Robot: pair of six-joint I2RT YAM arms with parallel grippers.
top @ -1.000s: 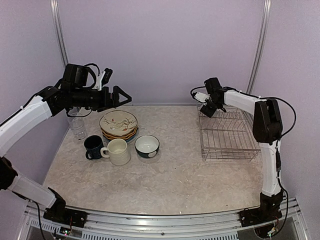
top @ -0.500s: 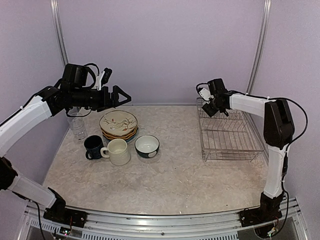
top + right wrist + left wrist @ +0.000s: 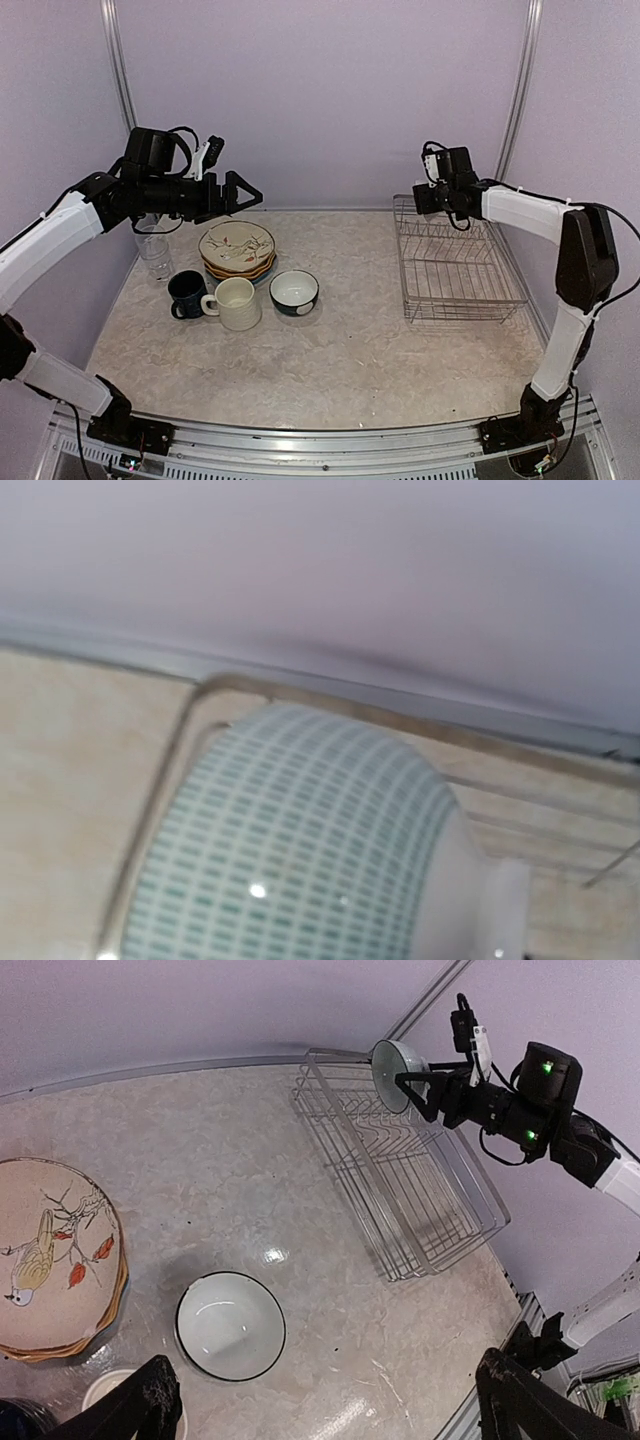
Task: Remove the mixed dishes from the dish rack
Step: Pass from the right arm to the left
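My right gripper [image 3: 422, 198] is shut on a teal-patterned bowl [image 3: 392, 1064] with a pale inside, tilted on edge above the far left corner of the silver wire dish rack [image 3: 455, 268]. The bowl's patterned outside [image 3: 300, 850] fills the right wrist view, with the dish rack's corner wire [image 3: 200, 695] behind it. My left gripper [image 3: 245, 192] hangs open and holds nothing, above the stack of patterned plates [image 3: 237, 248]. Near the plates stand a clear glass tumbler [image 3: 155, 250], a dark blue mug [image 3: 186, 293], a cream mug [image 3: 235, 302] and a second dark bowl [image 3: 294, 291].
The dishes cluster at the table's left middle. The dish rack [image 3: 410, 1175] stands at the right, close to the right wall. The back wall runs just behind the dish rack and the plates.
My right gripper has risen and shifted right with the bowl, and its arm has swung outward. The left arm has not moved.
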